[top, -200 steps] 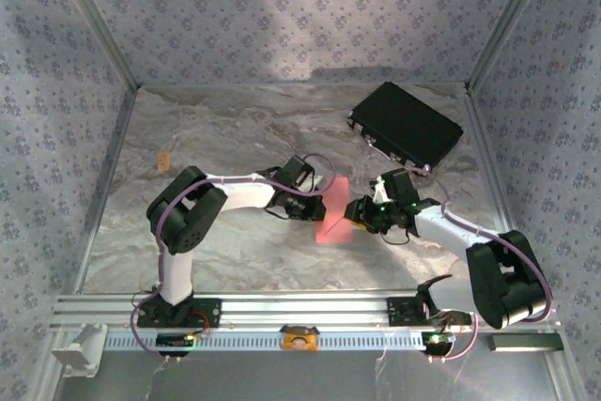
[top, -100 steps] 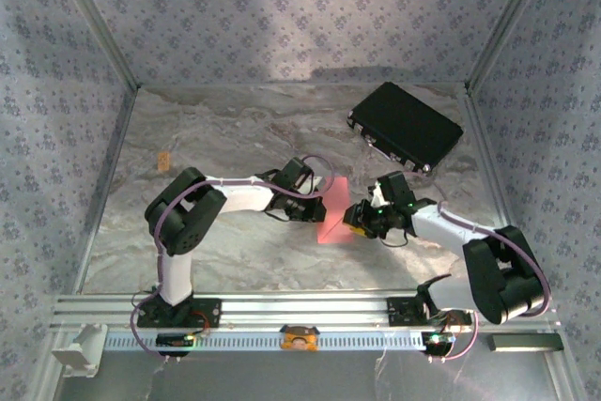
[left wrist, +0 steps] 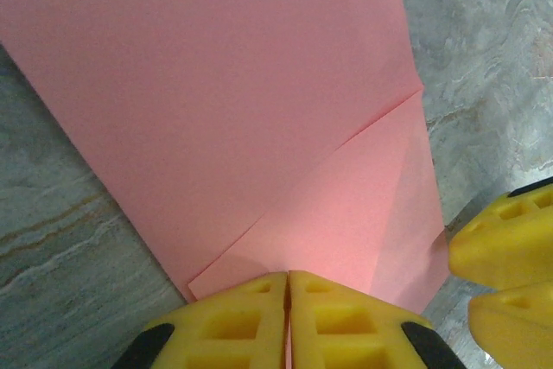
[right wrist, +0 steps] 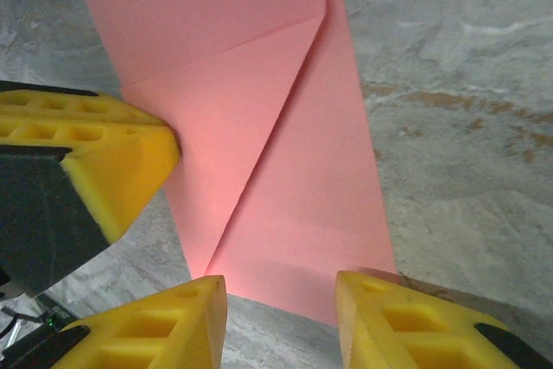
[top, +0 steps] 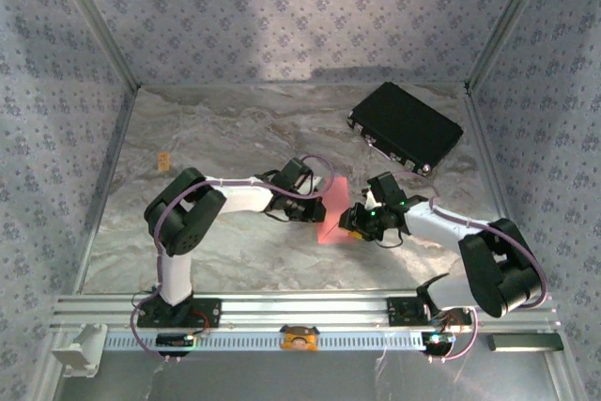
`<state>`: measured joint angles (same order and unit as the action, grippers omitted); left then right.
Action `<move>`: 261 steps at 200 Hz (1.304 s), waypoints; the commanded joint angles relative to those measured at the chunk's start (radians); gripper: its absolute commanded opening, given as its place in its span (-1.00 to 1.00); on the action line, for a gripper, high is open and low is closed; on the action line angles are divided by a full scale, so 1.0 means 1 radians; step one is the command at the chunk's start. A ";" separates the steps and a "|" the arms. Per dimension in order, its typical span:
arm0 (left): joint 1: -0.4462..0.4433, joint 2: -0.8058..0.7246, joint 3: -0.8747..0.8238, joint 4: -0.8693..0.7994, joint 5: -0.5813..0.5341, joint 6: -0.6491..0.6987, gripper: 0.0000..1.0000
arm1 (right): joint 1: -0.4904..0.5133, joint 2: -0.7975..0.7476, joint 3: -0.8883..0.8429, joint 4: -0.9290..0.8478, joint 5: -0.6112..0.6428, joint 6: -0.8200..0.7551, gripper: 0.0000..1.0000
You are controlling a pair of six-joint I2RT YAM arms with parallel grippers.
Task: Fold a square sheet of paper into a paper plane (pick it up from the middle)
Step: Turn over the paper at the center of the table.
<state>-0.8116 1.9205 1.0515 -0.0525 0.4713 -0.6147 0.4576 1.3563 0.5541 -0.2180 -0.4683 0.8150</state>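
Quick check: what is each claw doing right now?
Left claw: closed, tips at the edge of the pink paper; whether it pinches cannot be told.
Right claw: open at the paper's end, holding nothing.

Grey marbled table [top: 235, 138], seen from above. A pink sheet of paper [top: 331, 218] lies flat near the middle, with one corner folded over into a triangular flap. The marbled surface shows along both of its long edges. A black case [top: 406, 126] rests at the far right, and a small orange tag [top: 163, 161] at the left, well apart.
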 commanded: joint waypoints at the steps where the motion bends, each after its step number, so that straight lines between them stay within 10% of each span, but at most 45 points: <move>1: -0.007 -0.008 -0.025 -0.037 -0.016 -0.006 -0.81 | 0.010 0.003 0.015 -0.060 0.040 -0.013 -0.18; 261: -0.004 0.009 -0.009 -0.061 -0.004 0.003 -0.81 | -0.143 0.178 0.074 0.242 -0.194 -0.046 -0.09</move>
<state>-0.8116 1.9205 1.0504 -0.0517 0.4721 -0.6186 0.3256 1.5074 0.6083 -0.0013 -0.6167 0.7918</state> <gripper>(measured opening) 0.095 0.456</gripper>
